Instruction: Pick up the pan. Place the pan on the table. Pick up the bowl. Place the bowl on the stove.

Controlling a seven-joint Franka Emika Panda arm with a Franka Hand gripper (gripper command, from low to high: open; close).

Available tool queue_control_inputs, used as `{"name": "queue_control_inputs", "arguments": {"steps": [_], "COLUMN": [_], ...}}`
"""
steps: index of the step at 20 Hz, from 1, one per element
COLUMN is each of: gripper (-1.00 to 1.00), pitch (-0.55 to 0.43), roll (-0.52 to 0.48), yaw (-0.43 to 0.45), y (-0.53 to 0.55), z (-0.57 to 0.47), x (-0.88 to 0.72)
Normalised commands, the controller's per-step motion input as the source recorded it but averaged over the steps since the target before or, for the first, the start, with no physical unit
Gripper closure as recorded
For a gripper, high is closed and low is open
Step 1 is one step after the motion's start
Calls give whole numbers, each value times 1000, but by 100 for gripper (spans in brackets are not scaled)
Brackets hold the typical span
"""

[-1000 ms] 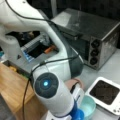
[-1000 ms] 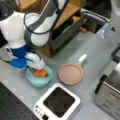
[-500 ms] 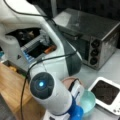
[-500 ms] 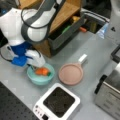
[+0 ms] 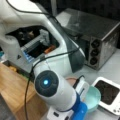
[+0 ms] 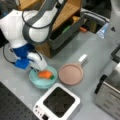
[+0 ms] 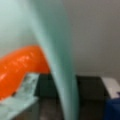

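The teal bowl (image 6: 37,82) with an orange carrot (image 6: 45,74) inside is held just above the grey table (image 6: 95,55) in a front view's lower left. My gripper (image 6: 41,69) is down at the bowl's far rim. In the wrist view the bowl's rim (image 7: 57,62) runs upright between my closed fingers, the carrot (image 7: 22,67) to its left, so the gripper is closed on the rim. The pink pan (image 6: 70,73) with its white handle lies flat on the table to the right of the bowl. The stove (image 6: 58,102) stands just below both, its black top bare. The bowl (image 5: 93,98) and stove (image 5: 108,91) also show behind my arm.
A steel toaster oven (image 5: 95,37) stands at the table's edge, seen in a front view's lower right as the oven (image 6: 110,97). A wooden block (image 6: 62,15) and a dark tray of small items (image 6: 75,27) lie behind the bowl and pan.
The gripper stays at the bowl's rim with only a slight shift. The bowl has moved with it; pan and stove keep their places.
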Motion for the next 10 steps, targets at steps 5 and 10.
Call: {"name": "queue_control_inputs", "arguments": {"steps": [5, 10], "gripper": [100, 100], "pitch": [-1, -41], "roll": [57, -25], "yaw": [-246, -219], "y": [281, 219], "z": [41, -36], "x": [100, 47]}}
